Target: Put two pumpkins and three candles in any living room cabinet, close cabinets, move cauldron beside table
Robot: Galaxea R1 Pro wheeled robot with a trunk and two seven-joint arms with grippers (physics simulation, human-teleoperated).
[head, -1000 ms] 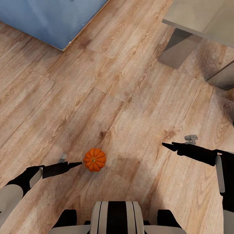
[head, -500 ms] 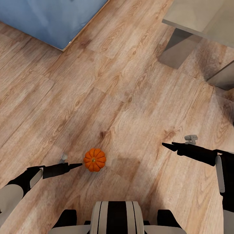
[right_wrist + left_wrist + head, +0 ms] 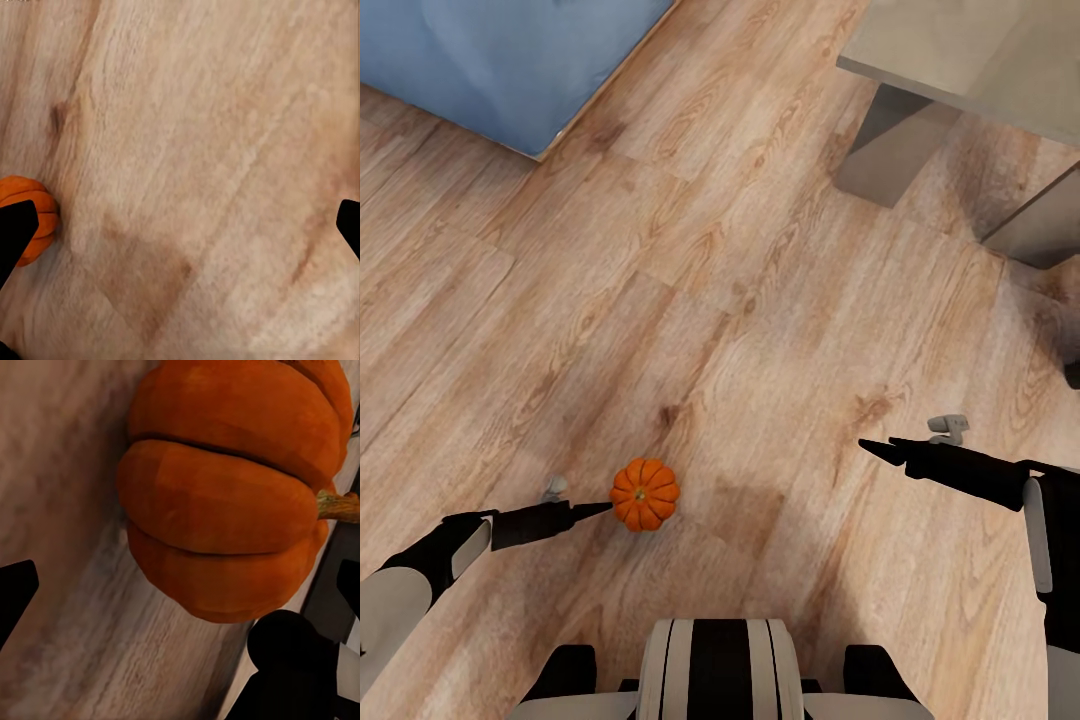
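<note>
The camera has shifted; the pumpkin (image 3: 645,494) lies on the floor (image 3: 760,330) at the left gripper (image 3: 600,508), fingers spread; right gripper (image 3: 872,450) spread too.

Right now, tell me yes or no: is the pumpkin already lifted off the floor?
No. In the head view the pumpkin sits on the wood floor, just beyond the left hand, which is open.

Light wood-grain plank floor (image 3: 760,300) runs diagonally across the room, with darker knots and soft shadows. A blue upholstered seat (image 3: 510,60) stands at the far left, and a grey table (image 3: 960,60) with slab legs at the far right.
</note>
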